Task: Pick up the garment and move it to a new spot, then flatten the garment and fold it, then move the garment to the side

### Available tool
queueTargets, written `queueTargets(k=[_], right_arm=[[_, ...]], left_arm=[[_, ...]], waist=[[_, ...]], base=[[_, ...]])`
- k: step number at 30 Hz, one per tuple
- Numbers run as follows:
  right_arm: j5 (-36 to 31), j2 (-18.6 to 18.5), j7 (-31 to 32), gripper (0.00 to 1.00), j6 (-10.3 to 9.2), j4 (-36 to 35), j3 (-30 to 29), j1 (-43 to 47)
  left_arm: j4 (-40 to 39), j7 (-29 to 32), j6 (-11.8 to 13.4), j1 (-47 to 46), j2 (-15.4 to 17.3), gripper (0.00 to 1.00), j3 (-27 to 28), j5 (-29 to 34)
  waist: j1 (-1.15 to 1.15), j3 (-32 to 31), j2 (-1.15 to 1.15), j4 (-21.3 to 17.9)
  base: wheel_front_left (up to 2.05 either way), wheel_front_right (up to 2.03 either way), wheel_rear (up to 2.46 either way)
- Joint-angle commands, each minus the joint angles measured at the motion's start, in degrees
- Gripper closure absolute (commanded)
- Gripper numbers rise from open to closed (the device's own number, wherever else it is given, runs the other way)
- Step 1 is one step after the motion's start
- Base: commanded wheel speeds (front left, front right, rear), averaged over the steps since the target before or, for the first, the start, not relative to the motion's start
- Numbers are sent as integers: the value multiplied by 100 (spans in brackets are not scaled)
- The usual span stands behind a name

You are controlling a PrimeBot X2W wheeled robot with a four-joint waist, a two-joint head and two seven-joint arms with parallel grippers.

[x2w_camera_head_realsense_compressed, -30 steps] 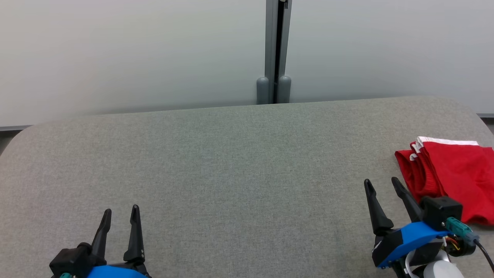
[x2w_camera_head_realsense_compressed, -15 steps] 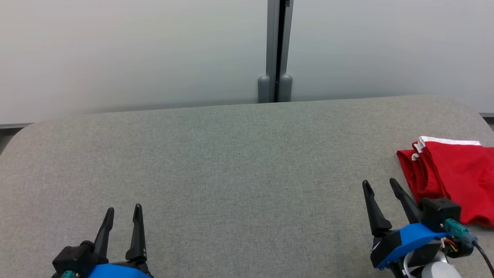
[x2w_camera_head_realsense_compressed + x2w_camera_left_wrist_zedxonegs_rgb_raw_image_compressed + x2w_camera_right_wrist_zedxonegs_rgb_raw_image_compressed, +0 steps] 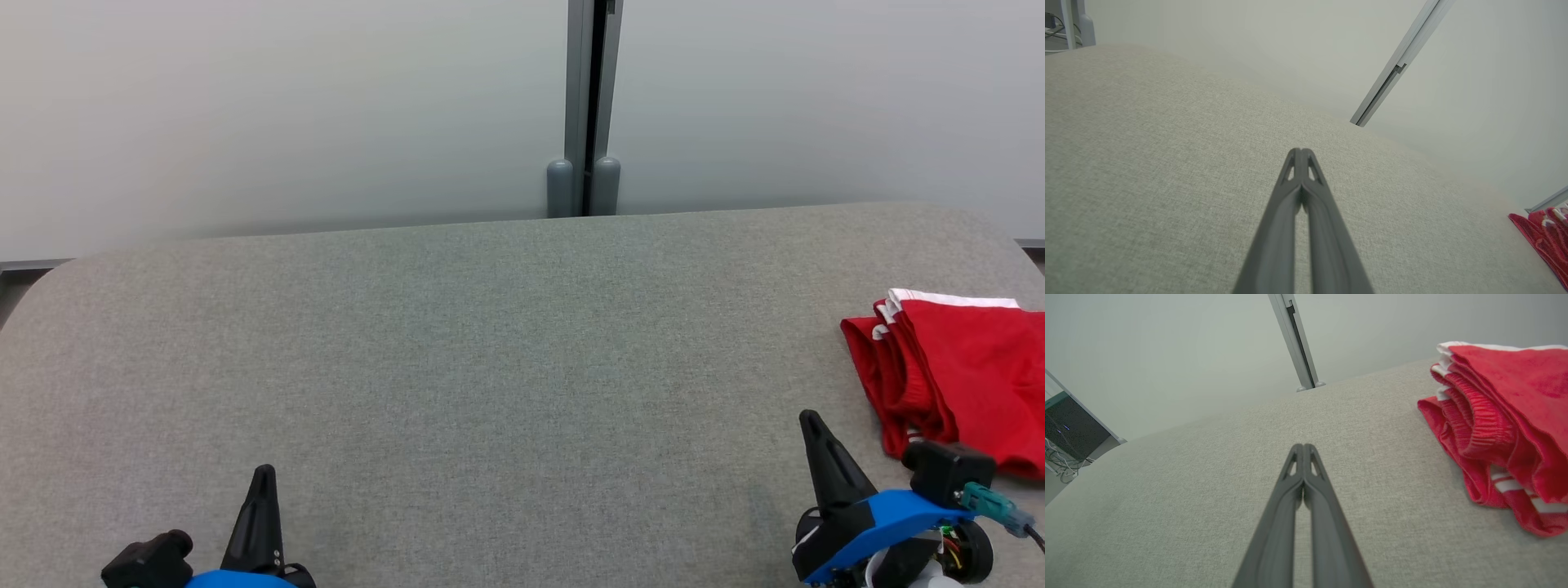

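**Inspector:** Work surface?

**Assistant:** One desk (image 3: 490, 343), covered in grey woven fabric, corners rounded. Its far edge runs close along the wall panels (image 3: 286, 106).

**Inspector:** Their condition?

**Assistant:** Pale and plain, two of them, divided by a grey upright post (image 3: 580, 82) with a dark slot down its middle. Two rounded grey caps (image 3: 560, 189) stand at its foot, just behind the desk.

**Inspector:** Anything beyond the desk?

**Assistant:** In the right wrist view, a dark screen (image 3: 1073, 433) past the corner, loose cables (image 3: 1061, 465) beneath it.

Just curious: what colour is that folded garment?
The garment is red with white trim, clearest in the right wrist view.
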Motion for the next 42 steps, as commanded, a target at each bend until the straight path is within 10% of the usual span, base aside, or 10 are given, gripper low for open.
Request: queueTargets(k=[1,42], right_arm=[[239,-7,26,100,0,-124,-35,-96],[3597,-1,413,100,1,-241,-275,-139]], left_arm=[[-111,43,-19,-182,29,100,74,-197],[-303,906,-84,-535,-199,100,598,-2981]], waist=[[-1,0,0,2],[-1,16,0,54]], base=[[0,0,0],[0,0,0]])
